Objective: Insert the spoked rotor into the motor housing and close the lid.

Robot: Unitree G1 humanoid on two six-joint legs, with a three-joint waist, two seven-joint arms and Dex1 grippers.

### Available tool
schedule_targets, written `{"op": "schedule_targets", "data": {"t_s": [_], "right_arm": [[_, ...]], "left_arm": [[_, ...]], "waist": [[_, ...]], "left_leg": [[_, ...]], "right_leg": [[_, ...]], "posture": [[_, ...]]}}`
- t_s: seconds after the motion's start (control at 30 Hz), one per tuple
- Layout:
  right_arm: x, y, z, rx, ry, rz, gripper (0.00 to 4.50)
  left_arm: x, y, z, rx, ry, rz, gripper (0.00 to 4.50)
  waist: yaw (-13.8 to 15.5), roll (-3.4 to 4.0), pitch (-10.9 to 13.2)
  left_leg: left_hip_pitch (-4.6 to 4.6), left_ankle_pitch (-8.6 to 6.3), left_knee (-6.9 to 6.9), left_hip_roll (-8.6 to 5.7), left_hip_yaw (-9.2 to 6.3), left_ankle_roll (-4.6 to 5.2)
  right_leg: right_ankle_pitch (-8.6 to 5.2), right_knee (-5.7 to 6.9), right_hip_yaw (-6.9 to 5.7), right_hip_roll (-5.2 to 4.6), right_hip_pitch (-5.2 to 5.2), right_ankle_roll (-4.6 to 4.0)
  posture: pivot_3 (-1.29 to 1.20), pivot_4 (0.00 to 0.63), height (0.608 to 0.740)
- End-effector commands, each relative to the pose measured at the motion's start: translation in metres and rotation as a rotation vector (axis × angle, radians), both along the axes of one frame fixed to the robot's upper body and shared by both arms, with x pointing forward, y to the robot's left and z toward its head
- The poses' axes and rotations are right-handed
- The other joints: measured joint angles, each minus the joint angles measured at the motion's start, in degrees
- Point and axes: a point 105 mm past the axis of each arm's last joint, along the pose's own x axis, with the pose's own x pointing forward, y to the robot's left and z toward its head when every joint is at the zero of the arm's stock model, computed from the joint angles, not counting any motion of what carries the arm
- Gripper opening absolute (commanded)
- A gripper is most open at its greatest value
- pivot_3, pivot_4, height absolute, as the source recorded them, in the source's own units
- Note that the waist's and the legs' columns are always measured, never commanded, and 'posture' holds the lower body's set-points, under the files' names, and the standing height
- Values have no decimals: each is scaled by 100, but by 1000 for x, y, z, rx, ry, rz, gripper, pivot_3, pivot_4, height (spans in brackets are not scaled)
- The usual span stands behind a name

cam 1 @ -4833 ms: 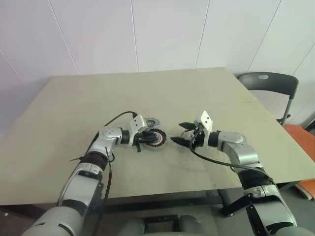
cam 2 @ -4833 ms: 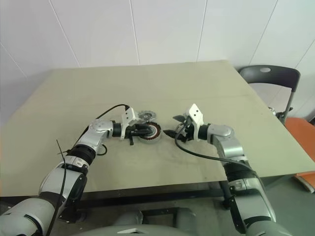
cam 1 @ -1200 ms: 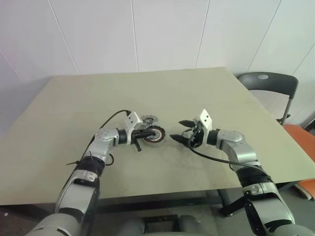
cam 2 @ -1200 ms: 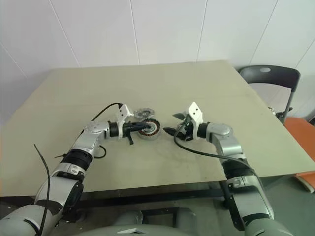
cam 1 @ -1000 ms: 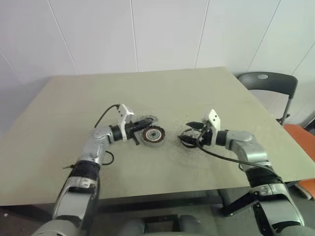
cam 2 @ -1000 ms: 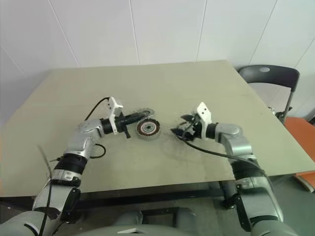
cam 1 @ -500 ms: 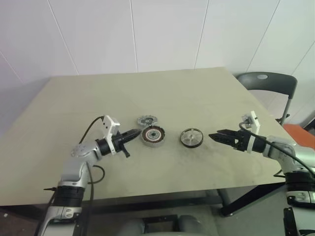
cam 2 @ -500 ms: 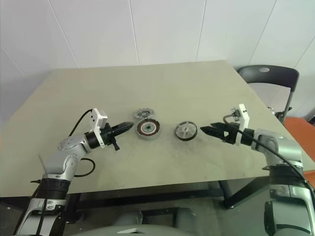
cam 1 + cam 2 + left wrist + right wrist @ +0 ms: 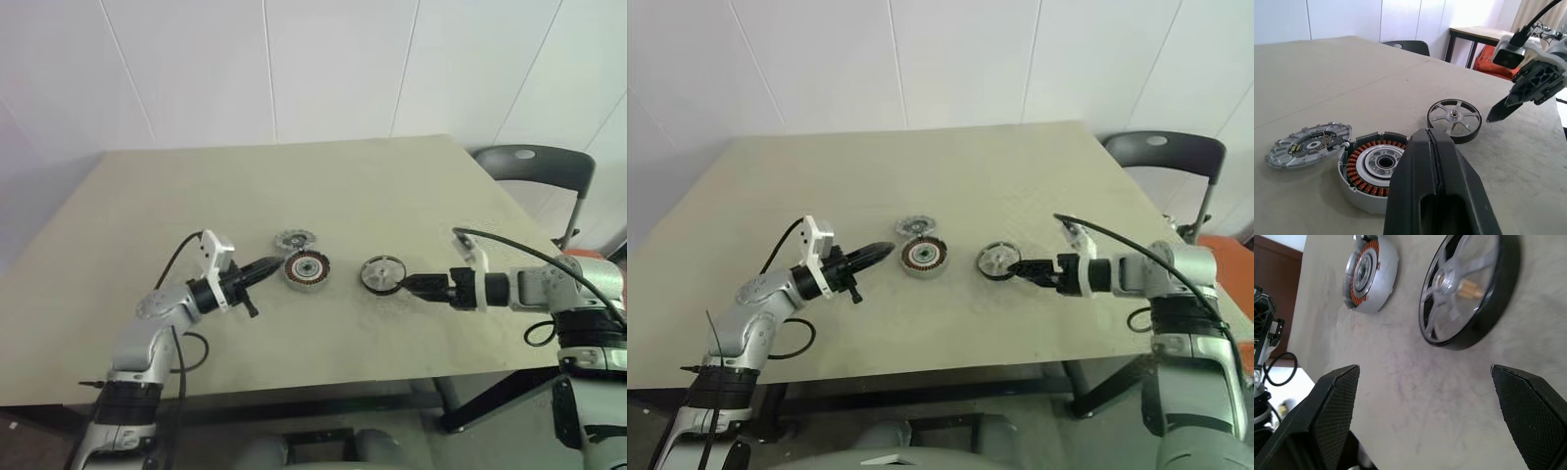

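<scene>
Rotor lies flat on the table, right of centre in the head views, dark rim outermost, silvery spokes and hub facing up. It sits apart from the housing, which rests at frame centre with its copper windings and pale centre exposed. Lid lies flat just beyond the housing, toward the upper left of it, edge close to the housing rim; contact cannot be confirmed.

Left gripper points at the housing from the left, tips just short of its rim. Its fingers are pressed together with nothing between them, as the left wrist view shows.

Right gripper comes in from the right, its tips at the rotor's near edge. In the right wrist view its fingers stand spread wide, one to either side of the frame, with the rotor ahead between them and not grasped. Whether the tips touch the rotor rim cannot be told.

A dark chair stands past the table's right edge.
</scene>
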Motion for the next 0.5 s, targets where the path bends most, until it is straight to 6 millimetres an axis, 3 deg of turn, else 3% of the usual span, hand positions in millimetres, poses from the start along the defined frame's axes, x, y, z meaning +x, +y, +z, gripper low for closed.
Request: {"op": "schedule_targets", "data": {"t_s": [0.03,0.5], "right_arm": [[6,6,9,16,-25,-5,4500],[27,13,-1,41,-63,-129,4500]], "left_arm": [[-2,-1,13,-8,-47,-8,23],[-3,-2,10,-12,-38,8,23]], "waist": [[-12,0,0],[-41,0,0]], "left_leg": [[-3,0,-2,-3,1,0],[4,-1,-1,-2,5,2]], "right_leg": [[12,-1,1,-1,-3,-11],[14,0,3,6,1,-3]], "posture": [[0,0,740],[0,0,740]]}}
